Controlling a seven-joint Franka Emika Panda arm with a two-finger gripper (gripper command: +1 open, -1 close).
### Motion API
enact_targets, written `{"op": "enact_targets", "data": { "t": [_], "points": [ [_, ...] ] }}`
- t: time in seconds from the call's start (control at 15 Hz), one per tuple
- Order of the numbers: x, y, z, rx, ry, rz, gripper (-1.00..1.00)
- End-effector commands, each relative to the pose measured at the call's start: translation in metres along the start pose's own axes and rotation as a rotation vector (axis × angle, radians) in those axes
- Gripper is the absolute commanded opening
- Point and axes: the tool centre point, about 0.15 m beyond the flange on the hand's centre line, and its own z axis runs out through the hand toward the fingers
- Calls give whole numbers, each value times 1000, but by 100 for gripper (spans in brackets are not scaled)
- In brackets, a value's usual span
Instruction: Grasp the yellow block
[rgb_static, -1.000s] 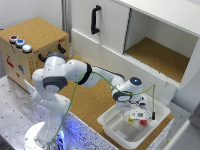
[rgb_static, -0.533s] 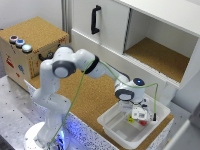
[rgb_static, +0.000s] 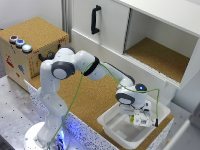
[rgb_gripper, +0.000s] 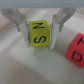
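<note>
White tray (rgb_static: 111, 126) on the cork bench, at the exterior view's right. I have the gripper (rgb_gripper: 41, 31) down inside it. Yellow block (rgb_gripper: 39, 34) sits squarely between the jaws, both fingers pressing its sides. Red block (rgb_gripper: 75, 48) just beside. I'd keep squeeze steady, lift straight.

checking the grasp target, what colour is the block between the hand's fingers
Bright yellow block with dark letters; the wrist view shows it best, a red block beside it.
</note>
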Motion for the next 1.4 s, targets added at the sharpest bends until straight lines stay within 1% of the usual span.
{"op": "enact_targets", "data": {
  "t": [0.0,0.07,0.27,0.4,0.8,0.93,1.07,1.13,1.2,1.27,1.33],
  "points": [
    [12,1,-16,67,14,-12,-100],
    [11,-3,-21,62,20,-18,-100],
    [9,-15,-28,71,40,-16,-100],
    [12,-22,-38,68,67,-15,-100],
    [46,-57,-109,11,173,-86,-100],
    [59,-73,-123,26,197,-126,-100],
    [82,-98,-127,54,200,-198,-100],
    [88,-107,-123,69,196,-214,-100],
    [95,-119,-117,74,177,-234,-100],
    [99,-130,-109,102,170,-241,-100],
    [101,-141,-103,111,158,-241,-100]
  ]
}}
